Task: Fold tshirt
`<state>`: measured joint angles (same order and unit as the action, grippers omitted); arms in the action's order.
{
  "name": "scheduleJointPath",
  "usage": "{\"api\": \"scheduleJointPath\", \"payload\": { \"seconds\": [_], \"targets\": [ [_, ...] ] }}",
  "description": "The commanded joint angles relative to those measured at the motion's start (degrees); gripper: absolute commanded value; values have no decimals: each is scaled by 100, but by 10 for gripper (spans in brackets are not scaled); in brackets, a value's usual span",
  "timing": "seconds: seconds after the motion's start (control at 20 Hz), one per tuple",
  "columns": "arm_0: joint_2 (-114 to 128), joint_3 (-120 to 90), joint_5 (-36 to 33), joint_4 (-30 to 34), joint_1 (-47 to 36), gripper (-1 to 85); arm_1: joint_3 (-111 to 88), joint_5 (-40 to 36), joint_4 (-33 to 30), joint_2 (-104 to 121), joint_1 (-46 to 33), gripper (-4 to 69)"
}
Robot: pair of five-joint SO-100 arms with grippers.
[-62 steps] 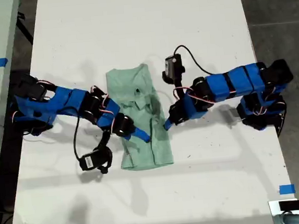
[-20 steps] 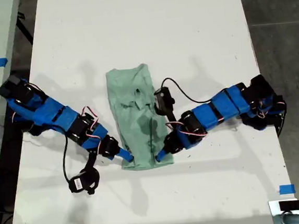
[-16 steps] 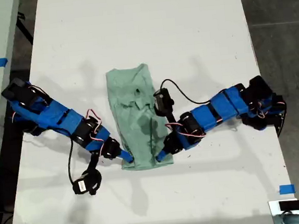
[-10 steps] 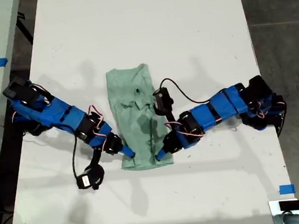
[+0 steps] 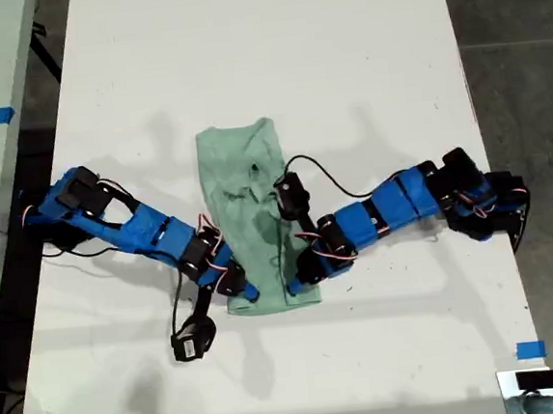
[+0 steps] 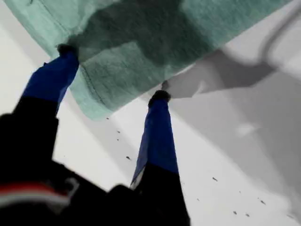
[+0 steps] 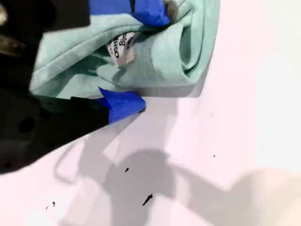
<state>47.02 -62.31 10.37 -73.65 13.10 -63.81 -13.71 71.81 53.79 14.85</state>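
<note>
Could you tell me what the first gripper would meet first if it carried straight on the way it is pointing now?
Most likely the tshirt: my first gripper already has the hem corner between its open fingers, with white table beneath. Depth is unclear.

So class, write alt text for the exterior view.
A pale green tshirt, folded to a narrow strip, lies on a white table. Two blue arms reach in from the view's left and right, grippers at its near corners.

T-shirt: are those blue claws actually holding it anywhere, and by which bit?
My second gripper seems to pinch the tshirt at its bunched edge beside the white label. My first gripper straddles a hem corner, jaws open, not clamped.
</note>
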Motion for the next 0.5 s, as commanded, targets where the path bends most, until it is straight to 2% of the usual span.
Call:
{"api": "scheduleJointPath", "payload": {
  "seconds": [0.0, 0.05, 0.15, 0.2, 0.3, 0.45],
  "targets": [
    [-18, 378, -123, -193, -35, 204, 404, -44, -422, -123, -62, 276],
    [-62, 387, -158, -193, -35, 162, 404, 9, -527, -237, -35, 233],
    [-62, 404, -185, -202, -9, 33, 404, 193, -615, -299, 9, 59],
    [-18, 448, -97, -290, 9, 0, 431, 202, -642, -290, 35, -15],
    [97, 598, 62, -510, 62, 0, 510, 158, -668, -229, 88, -14],
    [316, 624, 9, -413, 176, 0, 773, 44, -554, -53, 158, -14]
  ]
}}
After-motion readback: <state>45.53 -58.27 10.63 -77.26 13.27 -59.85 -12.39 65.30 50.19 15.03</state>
